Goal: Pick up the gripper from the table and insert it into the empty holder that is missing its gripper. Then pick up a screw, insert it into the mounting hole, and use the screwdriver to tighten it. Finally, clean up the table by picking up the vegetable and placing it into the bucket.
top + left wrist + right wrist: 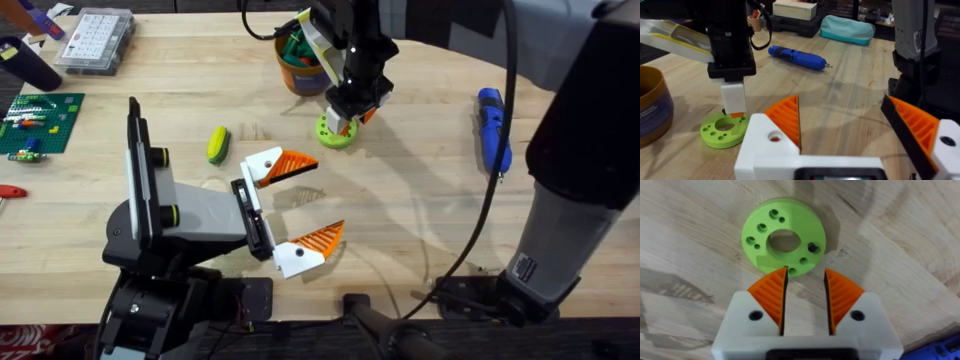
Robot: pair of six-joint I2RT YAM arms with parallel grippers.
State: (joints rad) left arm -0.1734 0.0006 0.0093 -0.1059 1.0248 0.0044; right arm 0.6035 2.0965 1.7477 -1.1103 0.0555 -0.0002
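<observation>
The lime-green holder [336, 130] lies flat just in front of the orange-brown bucket [300, 68]. My right gripper [346, 117] hangs straight above it, open by a narrow gap with nothing between the orange pads [771, 292]. A small dark screw [812, 246] sits in one hole of the holder [765, 227]. My left gripper [328, 195] stands wide open and empty near the table's middle, short of the holder [722, 131]. The yellow-green vegetable [218, 144] lies left of it. The blue screwdriver [493, 130] rests at the right. The loose gripper part is out of view.
A green brick baseplate [38, 122] and a clear parts box [95, 40] sit at the far left. Several coloured items fill the bucket [652, 107]. A teal pouch [847, 29] and a white box [794, 9] lie beyond the screwdriver [797, 56].
</observation>
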